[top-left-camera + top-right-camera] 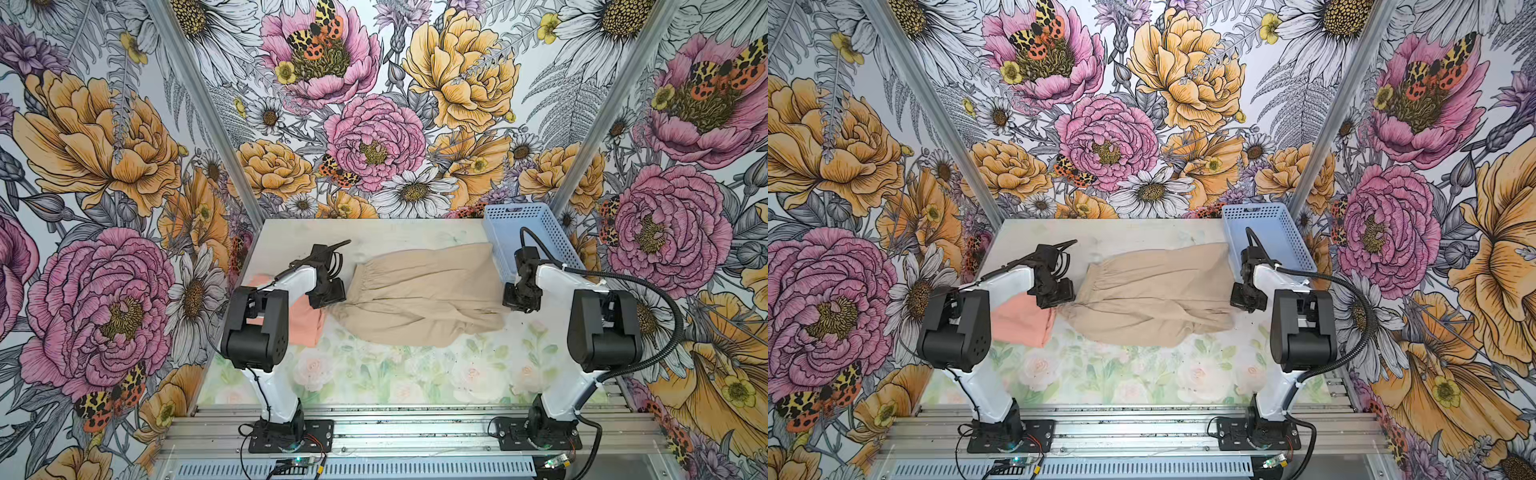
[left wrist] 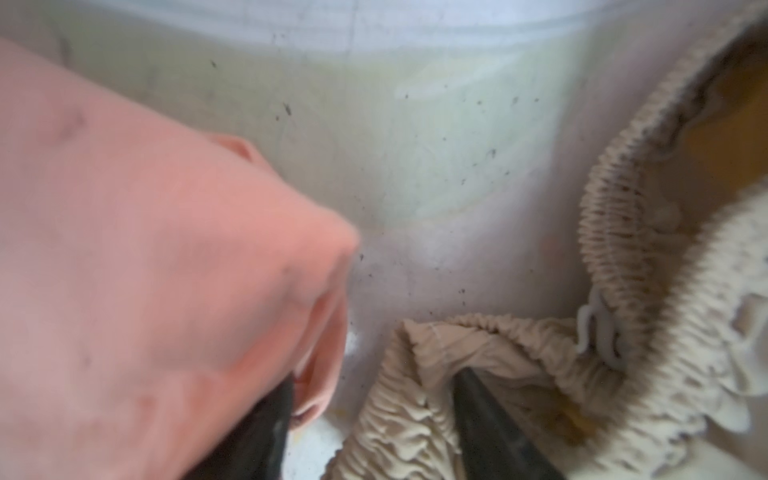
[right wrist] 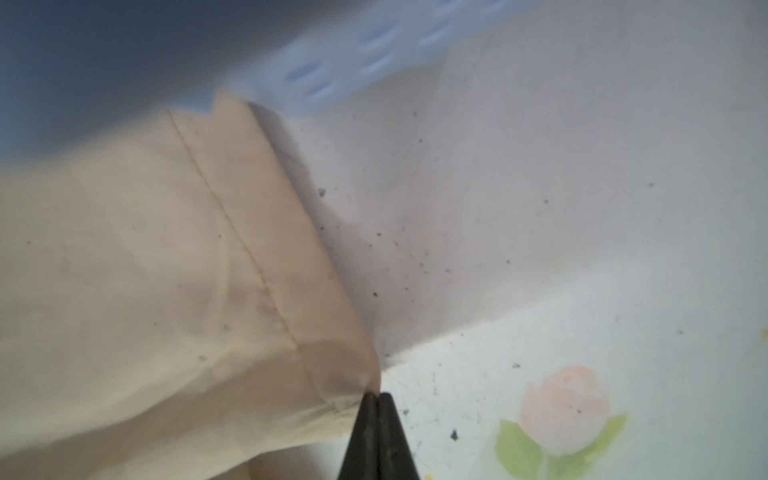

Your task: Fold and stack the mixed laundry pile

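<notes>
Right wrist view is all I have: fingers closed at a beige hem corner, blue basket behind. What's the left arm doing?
Observer: The left gripper is at the opposite end of the beige garment, by its gathered waistband.
Operator: Gripping it?
Observer: No. Its fingers stand apart. One lies in the waistband folds, and nothing is pinched between them.
Operator: Where's the T-shirt?
Observer: The peach-pink T-shirt lies at the left edge of the table, partly under the left arm and right beside the waistband. I can't tell whether the two touch.
</notes>
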You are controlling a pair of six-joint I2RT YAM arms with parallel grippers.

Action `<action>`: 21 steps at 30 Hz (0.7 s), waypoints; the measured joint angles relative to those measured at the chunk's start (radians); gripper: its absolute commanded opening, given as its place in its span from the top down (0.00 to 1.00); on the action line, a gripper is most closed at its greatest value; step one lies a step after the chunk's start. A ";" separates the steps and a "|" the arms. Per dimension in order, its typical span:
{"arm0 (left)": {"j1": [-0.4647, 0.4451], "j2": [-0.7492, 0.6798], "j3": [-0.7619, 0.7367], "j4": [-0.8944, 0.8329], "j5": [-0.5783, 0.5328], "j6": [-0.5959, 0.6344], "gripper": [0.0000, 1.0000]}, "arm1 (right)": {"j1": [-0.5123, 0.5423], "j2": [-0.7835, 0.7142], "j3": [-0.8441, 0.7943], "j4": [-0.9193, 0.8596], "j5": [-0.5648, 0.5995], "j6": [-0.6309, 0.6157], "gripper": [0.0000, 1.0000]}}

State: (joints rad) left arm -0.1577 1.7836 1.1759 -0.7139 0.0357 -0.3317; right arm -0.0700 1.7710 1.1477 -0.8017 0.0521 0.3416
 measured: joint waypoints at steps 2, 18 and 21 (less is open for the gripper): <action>-0.026 -0.019 0.037 -0.021 -0.032 -0.001 0.19 | -0.003 0.000 0.002 -0.006 0.010 0.000 1.00; -0.184 0.415 0.521 -0.045 -0.201 0.156 0.45 | 0.032 0.005 0.030 -0.025 0.023 0.001 1.00; -0.178 0.443 0.562 -0.037 -0.246 0.161 0.74 | 0.041 0.009 0.030 -0.025 0.023 0.001 1.00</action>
State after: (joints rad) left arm -0.3359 2.2261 1.7382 -0.7513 -0.2100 -0.1703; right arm -0.0288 1.7798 1.1774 -0.8268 0.0750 0.3424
